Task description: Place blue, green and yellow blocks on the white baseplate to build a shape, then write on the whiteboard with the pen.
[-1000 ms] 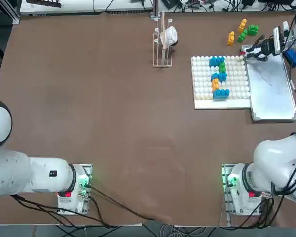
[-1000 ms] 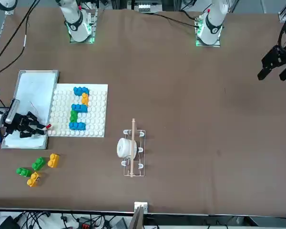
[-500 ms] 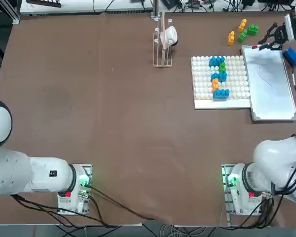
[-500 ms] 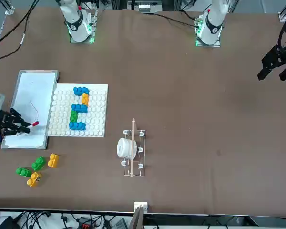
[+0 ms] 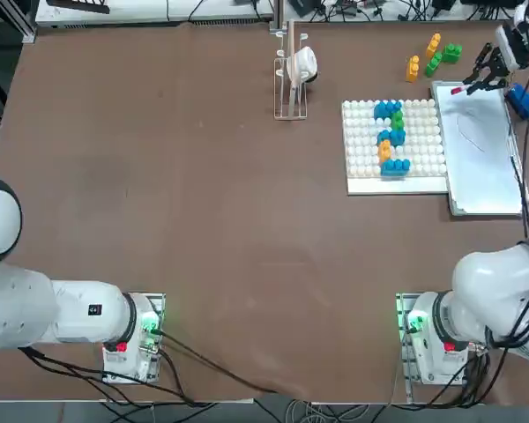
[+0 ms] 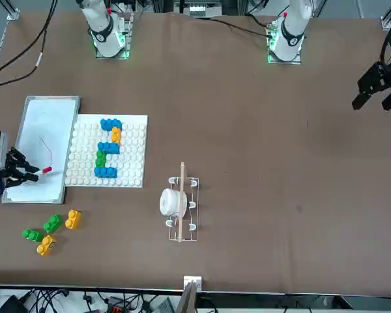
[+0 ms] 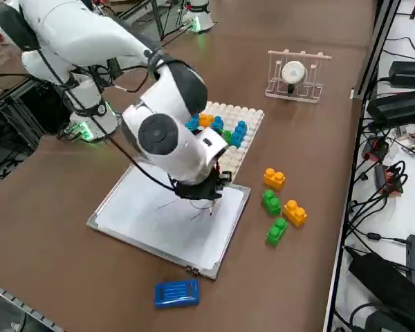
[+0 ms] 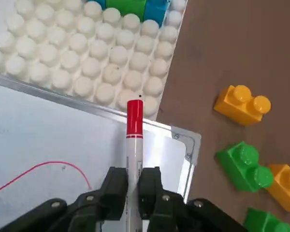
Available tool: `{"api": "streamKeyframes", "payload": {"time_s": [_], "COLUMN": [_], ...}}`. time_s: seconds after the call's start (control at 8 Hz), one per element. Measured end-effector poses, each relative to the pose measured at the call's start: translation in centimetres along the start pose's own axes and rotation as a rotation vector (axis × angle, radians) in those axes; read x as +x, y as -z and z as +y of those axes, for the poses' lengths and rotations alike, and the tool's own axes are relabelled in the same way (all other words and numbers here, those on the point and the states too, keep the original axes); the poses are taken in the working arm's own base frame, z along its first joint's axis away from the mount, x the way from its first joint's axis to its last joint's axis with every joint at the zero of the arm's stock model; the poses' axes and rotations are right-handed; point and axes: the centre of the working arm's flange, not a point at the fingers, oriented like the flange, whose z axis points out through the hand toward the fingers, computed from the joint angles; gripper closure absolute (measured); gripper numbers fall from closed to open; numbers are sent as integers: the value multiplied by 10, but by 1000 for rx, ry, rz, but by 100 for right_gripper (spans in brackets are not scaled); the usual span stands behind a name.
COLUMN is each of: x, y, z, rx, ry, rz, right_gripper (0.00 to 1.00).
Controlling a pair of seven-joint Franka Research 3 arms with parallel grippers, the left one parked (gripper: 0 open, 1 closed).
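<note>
My right gripper (image 8: pixel 133 176) is shut on the pen (image 8: pixel 134 126), a white marker whose red end points toward the white baseplate (image 8: pixel 63 63). The pen hangs over the far corner of the whiteboard (image 8: pixel 34 135), which carries a thin red curved line (image 8: pixel 38 166). In the top view the gripper (image 5: pixel 487 77) is at the board's (image 5: pixel 487 167) far end. Blue, green and yellow blocks (image 5: pixel 391 132) stand joined on the baseplate (image 5: pixel 363 150). Loose yellow and green blocks (image 5: pixel 432 55) lie beyond the board; the wrist view shows a yellow one (image 8: pixel 241 104) and a green one (image 8: pixel 244 164).
A small rack with a white roll (image 5: pixel 293 70) stands at the far middle of the table. A smooth blue slab (image 7: pixel 176 292) lies just off the whiteboard's outer side, close to the table's right edge. My right arm (image 7: pixel 166 131) reaches over the board.
The gripper with the pen has moved from the board corner beside the baseplate outward toward the table's right edge. A red line now shows on the board.
</note>
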Motion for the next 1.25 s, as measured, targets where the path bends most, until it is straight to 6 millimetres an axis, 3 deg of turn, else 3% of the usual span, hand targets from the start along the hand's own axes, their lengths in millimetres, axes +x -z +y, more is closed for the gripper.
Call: {"api": "streamKeyframes", "payload": {"time_s": [0.62,1.25], "x": [20,14], "y": [-57,-73], "z": [37,34], "rx": [-13,-5], "ry": [-29,-38], "rz": [-84,-83], "right_gripper": [83,83]}}
